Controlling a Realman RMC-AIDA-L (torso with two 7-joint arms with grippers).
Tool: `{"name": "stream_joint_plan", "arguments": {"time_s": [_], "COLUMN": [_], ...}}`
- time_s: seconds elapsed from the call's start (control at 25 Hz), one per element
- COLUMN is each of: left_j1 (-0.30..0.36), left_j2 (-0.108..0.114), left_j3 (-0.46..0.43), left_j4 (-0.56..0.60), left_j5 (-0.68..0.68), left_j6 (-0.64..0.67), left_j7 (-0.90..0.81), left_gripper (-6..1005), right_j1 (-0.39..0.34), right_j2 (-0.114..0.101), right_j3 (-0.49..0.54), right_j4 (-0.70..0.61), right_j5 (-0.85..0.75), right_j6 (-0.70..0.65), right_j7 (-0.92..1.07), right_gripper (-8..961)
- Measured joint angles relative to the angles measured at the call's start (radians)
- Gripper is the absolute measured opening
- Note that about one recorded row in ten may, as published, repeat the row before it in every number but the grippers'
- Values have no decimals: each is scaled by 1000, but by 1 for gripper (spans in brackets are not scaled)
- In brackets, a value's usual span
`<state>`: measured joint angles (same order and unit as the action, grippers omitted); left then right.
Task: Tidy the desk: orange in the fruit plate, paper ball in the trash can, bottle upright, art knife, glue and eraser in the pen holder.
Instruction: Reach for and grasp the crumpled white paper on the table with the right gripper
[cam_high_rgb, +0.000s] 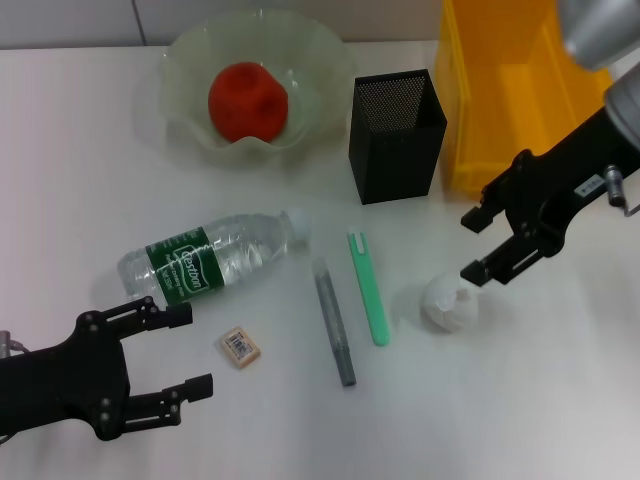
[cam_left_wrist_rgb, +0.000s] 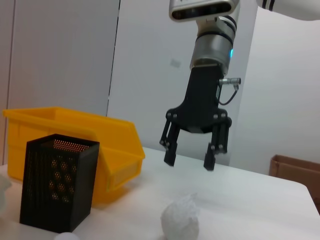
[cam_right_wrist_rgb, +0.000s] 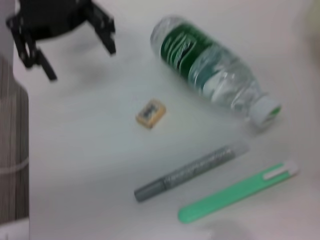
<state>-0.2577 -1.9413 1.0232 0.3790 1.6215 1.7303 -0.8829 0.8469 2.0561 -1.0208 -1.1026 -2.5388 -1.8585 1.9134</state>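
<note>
One job of the several looks done to us: the orange (cam_high_rgb: 248, 101) already sits inside the fruit plate (cam_high_rgb: 190, 60) at the far side of the desk. We judge the paper ball (cam_high_rgb: 449, 304) to be the thing in hand now; it lies on the white desk (cam_high_rgb: 560, 400), in front of the trash can (cam_high_rgb: 500, 90) and not yet in it. Our right gripper (cam_high_rgb: 476, 244) hangs just above and beside the ball with its jaws spread, holding nothing. Left of the ball lie the green art knife (cam_high_rgb: 368, 290) and the grey glue stick (cam_high_rgb: 333, 322), side by side, with the eraser (cam_high_rgb: 240, 346) farther left, all outside the pen holder (cam_high_rgb: 396, 135), whose inside we cannot see. The bottle (cam_high_rgb: 205, 258) lies on its side, cap towards the knife, so it is still to be stood up. Our left gripper (cam_high_rgb: 184, 350) waits near the eraser and the bottle's base, jaws apart and empty
</note>
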Motion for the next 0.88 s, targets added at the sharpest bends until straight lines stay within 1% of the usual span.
{"name": "stream_joint_plan", "arguments": {"time_s": [0.16, 0.44, 0.88], "left_j1": [0, 0, -2], "left_j2": [-1, -1, -5], "left_j3": [-7, -8, -8], "left_j4": [-1, -2, 2], "left_j5": [0, -2, -2], "left_j6": [5, 6, 10], "left_j7": [0, -5, -7], "left_gripper": [766, 764, 760], "right_j1": [29, 46, 53], "right_j2": [18, 25, 29], "right_j3": [-63, -198, -215], "right_j4": [4, 50, 64], "right_j5": [-74, -89, -88], "right_j6": [19, 82, 108], "right_j7": [15, 50, 55], "right_gripper": [688, 687, 685]}}
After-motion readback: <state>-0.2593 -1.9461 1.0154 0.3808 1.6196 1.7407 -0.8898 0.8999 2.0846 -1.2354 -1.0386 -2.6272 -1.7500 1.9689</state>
